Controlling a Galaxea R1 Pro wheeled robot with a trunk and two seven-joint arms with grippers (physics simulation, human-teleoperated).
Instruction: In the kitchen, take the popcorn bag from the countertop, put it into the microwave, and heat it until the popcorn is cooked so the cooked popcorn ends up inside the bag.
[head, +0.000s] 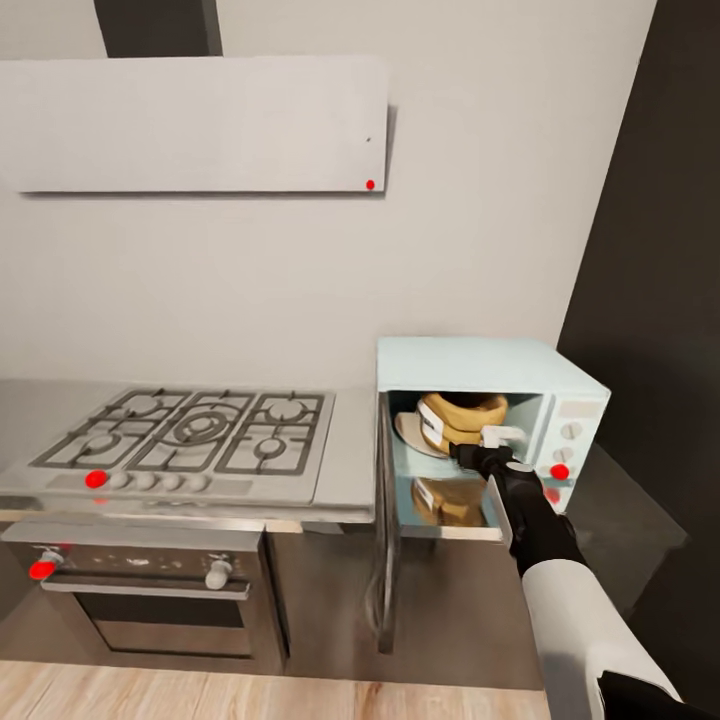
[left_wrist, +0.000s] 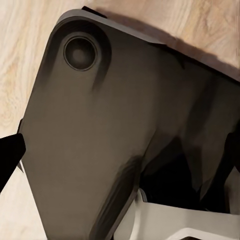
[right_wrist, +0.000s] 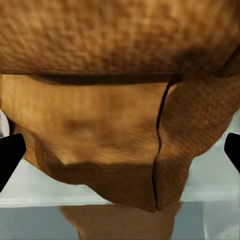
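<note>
Your head camera faces the pale kitchen wall (head: 300, 290), with the flat white hood panel (head: 195, 125) high on it and a dark wall panel (head: 655, 250) at the right. Below runs the grey countertop (head: 350, 450), carrying the gas hob (head: 190, 432) with its grates on the left and, under it, the dark oven (head: 150, 590) with one red knob and one pale grey knob. A strip of wooden floor (head: 200, 690) shows along the bottom.

To the right sits the mint microwave (head: 480, 365), its door (head: 385, 540) swung wide open on the left side and seen nearly edge-on. The white knob panel (head: 568, 440) is at the right of the opening.

Inside the cavity you have the popcorn bag (head: 460, 418), a tan sack with its rolled rim and a white label band. It looks tipped rather than upright, with its long axis leaning and the rolled mouth turned up and toward the right; a reflection of it shows on the glossy cavity floor beneath.

Your right arm reaches up from the lower right, white sleeve then black forearm, and the right gripper (head: 492, 448) is at the mouth of the cavity, right against the bag. In the right wrist camera the bag's woven tan side (right_wrist: 120, 125) sits close up between the two dark fingertips (right_wrist: 9, 157), which stand wide apart at either edge; you cannot tell from here whether they press the paper.

The left wrist camera looks down at a dark part of the robot's own body (left_wrist: 110, 140) over wooden floor, with a black fingertip (left_wrist: 10, 155) at either side edge; the two stand wide apart.
</note>
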